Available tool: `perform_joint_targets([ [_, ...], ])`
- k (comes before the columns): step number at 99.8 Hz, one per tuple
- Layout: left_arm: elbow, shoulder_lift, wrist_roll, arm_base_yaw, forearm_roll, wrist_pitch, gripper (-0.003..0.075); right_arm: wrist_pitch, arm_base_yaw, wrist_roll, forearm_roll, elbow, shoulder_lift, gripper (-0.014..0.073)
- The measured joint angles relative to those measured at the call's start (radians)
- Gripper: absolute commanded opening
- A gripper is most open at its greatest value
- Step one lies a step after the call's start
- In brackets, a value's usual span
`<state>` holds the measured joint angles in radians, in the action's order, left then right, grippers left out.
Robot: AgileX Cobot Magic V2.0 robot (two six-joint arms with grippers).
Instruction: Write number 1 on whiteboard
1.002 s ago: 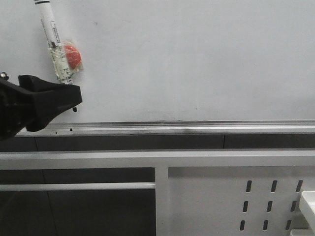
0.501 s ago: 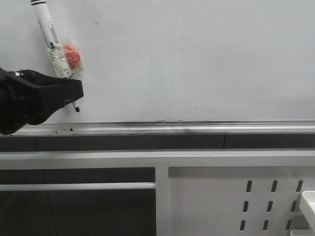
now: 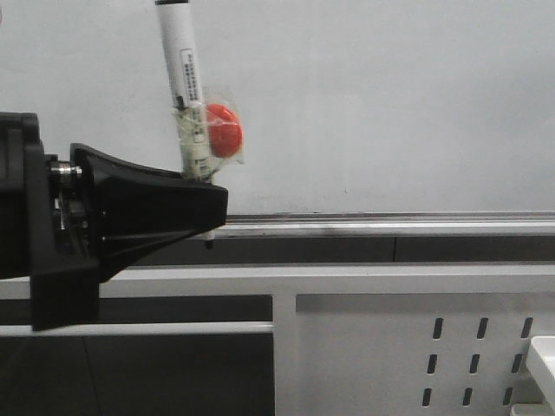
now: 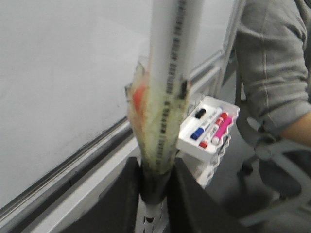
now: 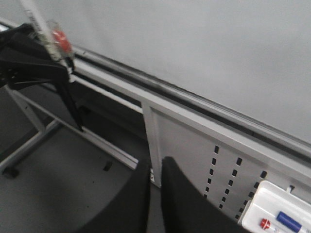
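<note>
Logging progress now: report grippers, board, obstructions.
Left gripper shut on marker. Right gripper shut, empty. Whiteboard unmarked, no stroke visible. Nothing in the way.

The whiteboard [image 3: 364, 95] is seen straight on and from close by in the front view, with its ledge [image 3: 390, 227] running level across and the left gripper [image 3: 208, 236] large at the left. The board is seen slanting from the left wrist view, right beside the marker [image 4: 167, 87], with a tray [image 4: 210, 128] of pens farther off. From the right wrist view the board [image 5: 194, 43] is looked at from higher and farther back. The board and ledge are shared by all three views.
</note>
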<state>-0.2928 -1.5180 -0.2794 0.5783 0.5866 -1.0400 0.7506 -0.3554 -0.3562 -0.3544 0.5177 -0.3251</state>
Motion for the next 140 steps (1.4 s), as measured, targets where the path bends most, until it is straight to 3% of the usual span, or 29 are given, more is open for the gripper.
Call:
perform_joint_targets([
  [6,-0.027,0.044,0.006,0.0,0.065,0.107,-0.002,0.004,-0.039,-0.041,0.0,0.048,-0.056,0.0296],
  [14,-0.086,0.108,0.009,0.004,0.201,0.282,-0.002,0.004,-0.073,-0.077,0.0,0.102,-0.124,0.0374],
  [27,-0.184,0.217,0.009,0.076,0.364,0.576,-0.002,0.004,-0.11,-0.122,0.0,0.164,-0.242,0.0379],
  [45,-0.304,0.283,0.007,0.261,0.391,1.04,-0.002,-0.032,-0.173,-0.157,-0.023,0.208,-0.385,0.0379],
  [56,-0.348,0.283,0.005,0.361,0.379,1.194,-0.002,-0.083,-0.24,-0.173,-0.027,0.234,-0.451,0.0379],
  [83,-0.403,0.283,-0.015,0.414,0.361,1.295,-0.002,-0.248,-0.383,-0.24,-0.032,0.255,-0.594,0.0379],
  [129,-0.414,0.283,-0.021,0.415,0.359,1.311,-0.002,-0.424,-0.43,-0.252,-0.033,0.269,-0.76,0.0378],
  [140,-0.414,0.283,-0.023,0.415,0.359,1.311,-0.002,-0.43,-0.43,-0.254,-0.033,0.288,-0.776,0.0273],
])
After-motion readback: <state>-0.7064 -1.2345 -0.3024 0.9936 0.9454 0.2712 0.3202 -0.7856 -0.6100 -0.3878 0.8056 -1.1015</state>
